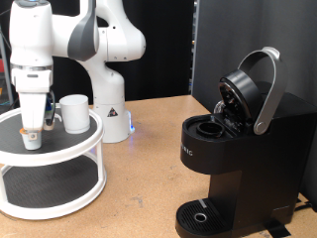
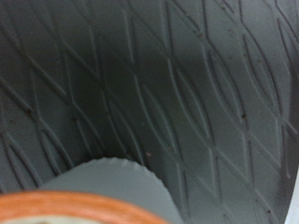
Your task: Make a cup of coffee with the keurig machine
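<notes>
The keurig machine (image 1: 233, 159) stands at the exterior view's right, its lid raised and its silver-grey handle (image 1: 267, 84) tipped up, so the pod chamber (image 1: 210, 127) is open. The cup (image 1: 74, 112), a white mug, stands on the top tier of a round white stand (image 1: 54, 164) at the left. My gripper (image 1: 33, 127) is lowered onto that tier just left of the cup, right over a small white pod (image 1: 33, 140). The wrist view shows the pod (image 2: 103, 191) blurred and very close, with an orange rim, on the black diamond-patterned mat (image 2: 168, 84); my fingers do not show there.
The stand has a lower tier (image 1: 45, 183) with a black mat. The robot's white base (image 1: 111, 114) stands behind the stand. The machine's round drip tray (image 1: 201, 215) is at the bottom. Wooden tabletop (image 1: 139, 188) lies between stand and machine.
</notes>
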Tool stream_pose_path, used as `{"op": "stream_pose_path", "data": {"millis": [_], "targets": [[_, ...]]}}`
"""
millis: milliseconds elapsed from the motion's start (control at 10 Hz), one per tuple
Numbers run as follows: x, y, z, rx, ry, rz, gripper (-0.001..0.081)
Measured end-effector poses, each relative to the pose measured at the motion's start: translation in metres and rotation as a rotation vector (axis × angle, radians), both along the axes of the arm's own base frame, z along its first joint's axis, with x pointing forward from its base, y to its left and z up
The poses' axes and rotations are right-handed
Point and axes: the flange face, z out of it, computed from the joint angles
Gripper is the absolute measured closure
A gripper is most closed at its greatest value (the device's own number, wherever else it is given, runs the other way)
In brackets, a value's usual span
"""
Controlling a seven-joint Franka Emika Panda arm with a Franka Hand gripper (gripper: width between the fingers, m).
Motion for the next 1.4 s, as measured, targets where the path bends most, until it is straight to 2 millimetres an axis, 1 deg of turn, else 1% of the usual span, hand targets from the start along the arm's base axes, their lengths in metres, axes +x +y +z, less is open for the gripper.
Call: {"op": "stream_pose_path", "data": {"millis": [100,300,400,500,800,900,1100,1200,1400], "targets": [[0.0,0.0,0.0,0.0,-0.001,0.0,0.0371],[-0.001,-0.001,0.002,0.007,0.011,-0.008,0.0371],[-0.002,-0.002,0.008,0.026,0.029,-0.021,0.0371],[-0.002,-0.004,0.021,0.059,0.046,-0.029,0.0371],[-0.005,-0.009,0.068,0.126,0.064,-0.005,0.0371],[-0.007,-0.008,0.076,0.13,0.069,0.005,0.0371],[-0.007,-0.006,0.073,0.141,0.07,-0.006,0.0371],[-0.005,-0.001,0.072,0.176,0.06,-0.032,0.0371],[0.007,0.023,0.077,0.261,0.038,-0.09,0.0371]]}}
